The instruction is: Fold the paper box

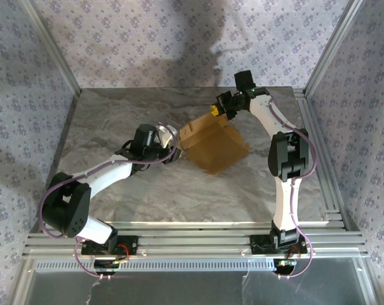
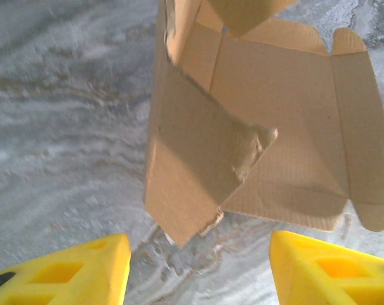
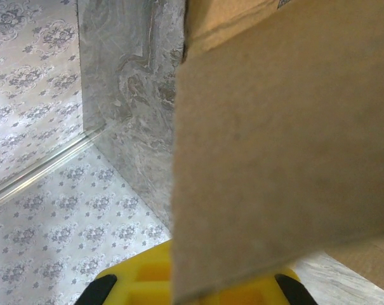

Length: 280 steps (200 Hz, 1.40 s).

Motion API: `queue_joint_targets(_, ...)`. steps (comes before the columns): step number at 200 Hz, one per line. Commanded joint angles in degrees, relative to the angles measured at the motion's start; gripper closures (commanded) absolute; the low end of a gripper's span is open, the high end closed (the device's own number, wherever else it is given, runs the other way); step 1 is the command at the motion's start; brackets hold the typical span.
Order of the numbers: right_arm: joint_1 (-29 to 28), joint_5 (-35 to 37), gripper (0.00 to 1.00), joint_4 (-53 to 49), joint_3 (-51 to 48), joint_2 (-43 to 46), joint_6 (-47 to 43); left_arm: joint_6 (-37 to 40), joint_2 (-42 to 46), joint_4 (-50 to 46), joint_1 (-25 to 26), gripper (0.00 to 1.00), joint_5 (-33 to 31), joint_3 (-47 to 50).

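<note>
The paper box (image 1: 214, 147) is tan cardboard, partly folded, lying in the middle of the marble table. My right gripper (image 1: 217, 112) is at its far upper corner and is shut on a raised flap. In the right wrist view that flap (image 3: 280, 140) rises out of the yellow jaws (image 3: 198, 283) and hides most of them. My left gripper (image 1: 177, 151) sits at the box's left edge. In the left wrist view its yellow fingers (image 2: 84, 270) stand open just short of a bent side flap (image 2: 192, 171), with bare table between them. The box's flat panels (image 2: 287, 114) lie beyond.
The grey marble tabletop (image 1: 115, 114) is bounded by aluminium posts at the left (image 1: 52, 54) and right (image 1: 331, 54), and by rails along the near edge (image 1: 192, 238). Patterned walls stand behind and beside it. Open table lies left of and in front of the box.
</note>
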<state>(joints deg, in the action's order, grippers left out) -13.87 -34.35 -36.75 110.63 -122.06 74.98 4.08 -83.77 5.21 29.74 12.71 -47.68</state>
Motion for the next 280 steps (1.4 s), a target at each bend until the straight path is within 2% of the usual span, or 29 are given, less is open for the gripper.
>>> queue_joint_targets(1,0.3,-1.1,1.0,-3.7,2.2,-1.5,-0.2,5.8,1.6,2.9,2.1,0.36,-4.8,-2.2)
queue_joint_targets(6,0.2,-1.0,1.0,-3.6,2.3,-1.5,0.0,5.3,1.5,2.5,2.6,0.34,-6.9,-2.5)
queue_joint_targets(11,0.2,-0.9,1.0,-3.5,2.4,-1.4,0.1,4.1,1.3,2.3,2.7,0.22,-8.0,-2.6)
queue_joint_targets(16,0.1,-0.7,1.0,-3.4,2.5,-1.4,0.4,2.6,1.0,2.1,2.9,0.2,-9.7,-2.9)
queue_joint_targets(28,0.0,-0.5,1.0,-3.2,2.5,-1.3,1.2,-2.1,-0.2,1.7,3.0,0.2,-11.5,-3.8)
queue_joint_targets(45,-0.3,-0.3,1.0,-2.7,2.5,-1.3,2.2,-4.3,-1.8,2.8,4.8,0.2,-13.3,-4.6)
queue_joint_targets(67,-0.4,0.0,1.0,-2.4,2.8,-1.3,3.0,-7.8,-4.4,0.3,6.2,0.25,-21.4,-7.9)
queue_joint_targets(87,-0.6,0.6,1.0,-2.8,2.8,-0.7,3.6,-10.7,-7.4,-3.4,6.2,0.41,-25.0,-12.0)
queue_joint_targets(100,-0.8,1.4,1.0,-2.4,2.0,0.2,4.3,-12.0,-9.9,-7.6,6.3,0.58,-26.4,-15.6)
queue_joint_targets(111,-1.0,2.1,1.0,-2.1,0.8,1.1,5.2,-14.1,-11.6,-10.8,6.4,0.76,-30.3,-18.0)
queue_joint_targets(120,-1.2,2.8,1.0,-1.4,-0.4,2.0,6.3,-15.8,-12.1,-11.6,6.2,0.85,-32.7,-18.4)
queue_joint_targets(149,-2.4,5.8,1.0,-0.3,-4.6,5.4,10.3,-18.8,-13.4,-13.5,6.2,1.0,-35.9,-20.0)
queue_joint_targets(175,-4.8,12.6,1.0,0.9,-10.8,11.0,17.7,-24.0,-14.9,-16.7,6.1,1.0,-39.0,-22.3)
queue_joint_targets(196,-7.4,19.2,1.0,2.0,-15.0,15.3,24.3,-32.3,-16.2,-21.0,6.1,1.0,-42.3,-24.3)
queue_joint_targets(210,-8.8,21.7,1.0,3.2,-16.4,16.7,27.7,-38.0,-16.7,-22.3,5.9,0.91,-41.3,-25.2)
queue_joint_targets(223,-9.2,21.8,1.0,5.5,-16.6,16.3,28.1,-39.6,-16.2,-19.6,6.0,0.76,-37.2,-24.6)
queue_joint_targets(237,-8.5,20.1,1.0,3.2,-13.8,14.4,25.5,-38.6,-14.2,-16.0,6.4,0.62,-33.9,-23.1)
queue_joint_targets(254,-7.0,17.4,1.0,1.2,-11.0,12.2,20.3,-35.3,-9.5,-12.2,5.8,0.51,-28.5,-19.5)
queue_joint_targets(266,-5.7,15.9,1.0,-1.2,-8.7,10.6,14.8,-32.8,-5.1,-9.0,3.9,0.43,-20.5,-15.7)
queue_joint_targets(280,-4.2,12.4,1.0,-1.5,-7.1,8.8,8.7,-32.9,-0.4,-4.7,-0.6,0.42,-4.5,-11.0)
